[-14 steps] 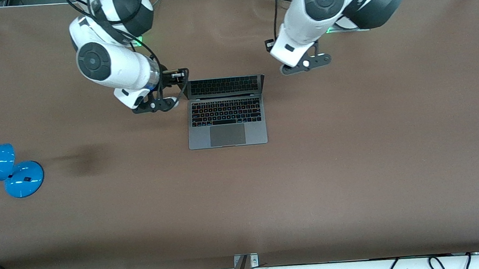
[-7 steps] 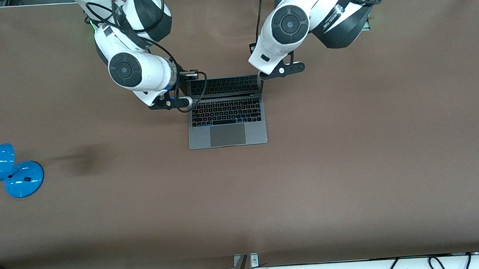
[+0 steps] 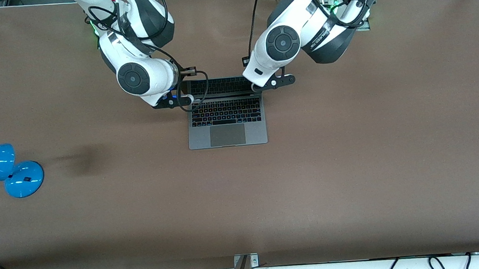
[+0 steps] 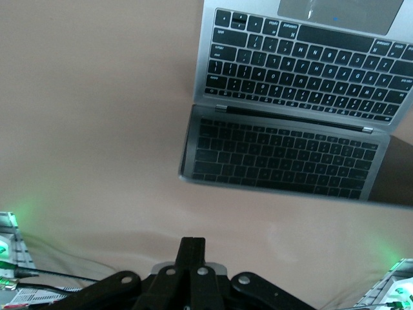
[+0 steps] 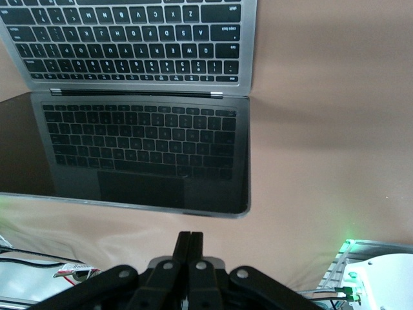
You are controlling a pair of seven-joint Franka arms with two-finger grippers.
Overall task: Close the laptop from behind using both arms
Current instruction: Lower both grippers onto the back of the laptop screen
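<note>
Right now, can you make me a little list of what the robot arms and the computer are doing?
laptop: open, lid up, dark screen mirroring the keys
left gripper: above the lid's top edge, at the corner toward the left arm's end of the table, fingers shut
right gripper: above the lid's top edge, at the corner toward the right arm's end, fingers shut
touching the lid: cannot tell
blue lamp: lying on the table at the right arm's end, away from the laptop
table: brown

Closed right pincer (image 5: 190, 248) above open laptop (image 5: 139, 97)
</note>
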